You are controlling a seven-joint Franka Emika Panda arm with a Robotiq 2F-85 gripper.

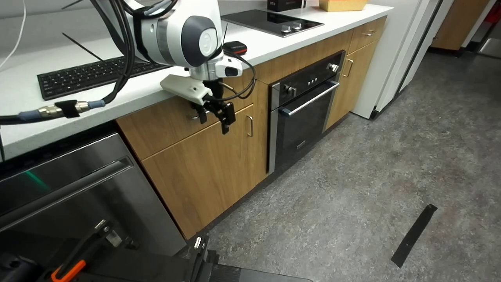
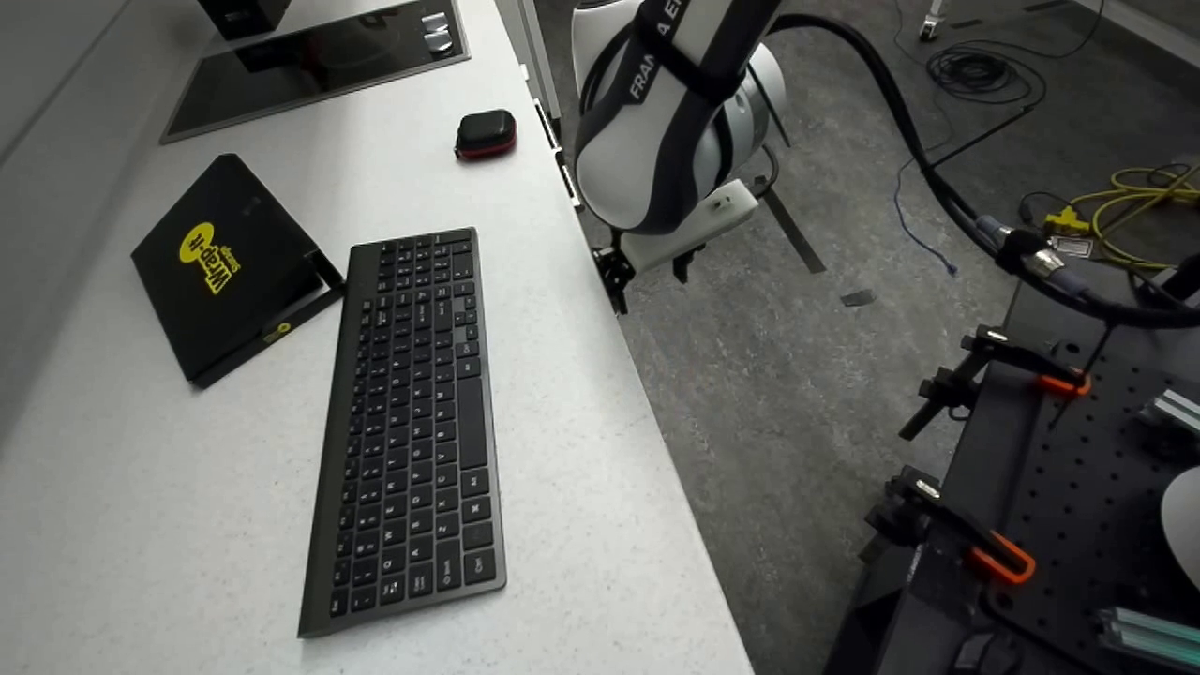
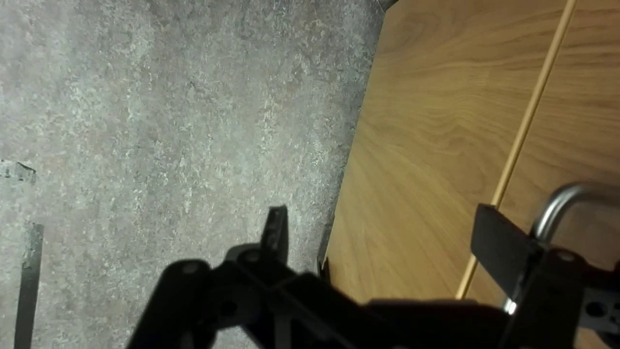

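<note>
My gripper [image 1: 214, 124] hangs below the counter edge, pointing down in front of the wooden drawer [image 1: 156, 131]. Its two fingers are spread wide, with nothing between them in the wrist view. One finger [image 3: 499, 242] overlaps a curved metal drawer handle [image 3: 574, 192]; whether they touch I cannot tell. The opposite finger [image 3: 276, 230] stands out over the grey floor [image 3: 169, 121]. Between them shows the cabinet door [image 3: 416, 194] under the drawer, which looks closed. In an exterior view the drawer handle [image 1: 194, 117] is partly hidden behind the gripper.
On the white countertop [image 2: 581, 525] lie a keyboard [image 2: 412, 422], a black box [image 2: 234, 272] and a small black-red case [image 2: 486, 133]. A dishwasher [image 1: 98, 188] and an oven [image 1: 305, 113] flank the cabinet. Opposite stands a black table [image 2: 1078, 450] with orange-handled clamps.
</note>
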